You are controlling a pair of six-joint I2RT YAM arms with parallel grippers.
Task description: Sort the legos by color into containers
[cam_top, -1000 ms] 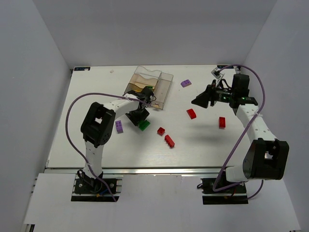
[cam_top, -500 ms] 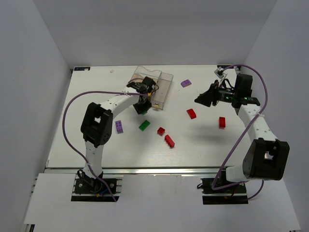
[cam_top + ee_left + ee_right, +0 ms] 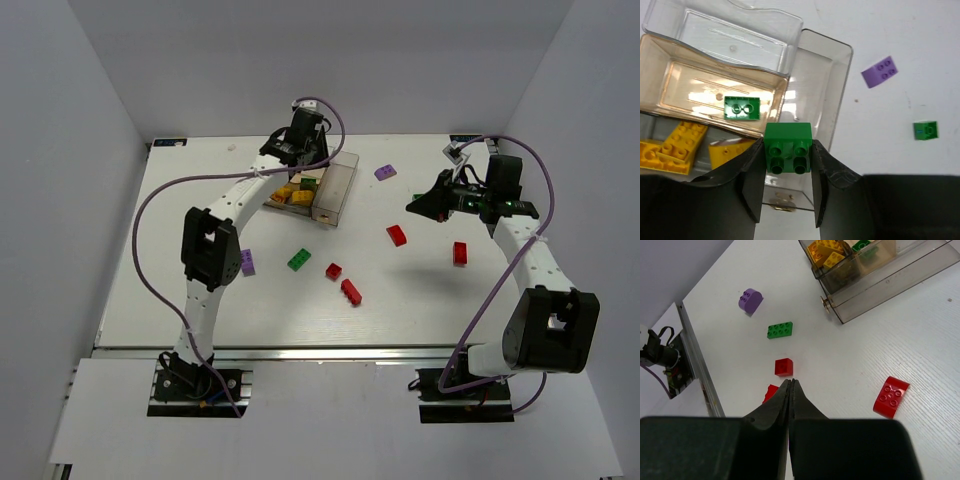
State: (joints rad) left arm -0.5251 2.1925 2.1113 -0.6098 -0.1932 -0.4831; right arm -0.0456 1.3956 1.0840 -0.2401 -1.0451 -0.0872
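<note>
Since half a second ago, the left arm [image 3: 245,190] has swung from the near side of the box [image 3: 342,190] to its far side; the right arm [image 3: 522,245] has barely shifted.

Top view: we judge the step to be delivery of one brick. Loose legos [image 3: 351,291] lie near and right of the box. The left wrist works close to the far wall [image 3: 320,70].

Left wrist view: the left gripper [image 3: 788,149] pinches a green brick [image 3: 788,135]. It shows over the wall between the tinted section [image 3: 700,85], which holds a second green brick [image 3: 742,108], and the clear section [image 3: 815,75]. Yellow bricks [image 3: 675,145] lie alongside. We judge that the next move calls for a shift over the tinted section before release — otherwise the brick may strike the wall.

Right wrist view: the right gripper [image 3: 791,382] has its fingers pressed together on nothing. A red brick [image 3: 784,366] shows just beyond the tips — open table [image 3: 850,360] surrounds it.
</note>
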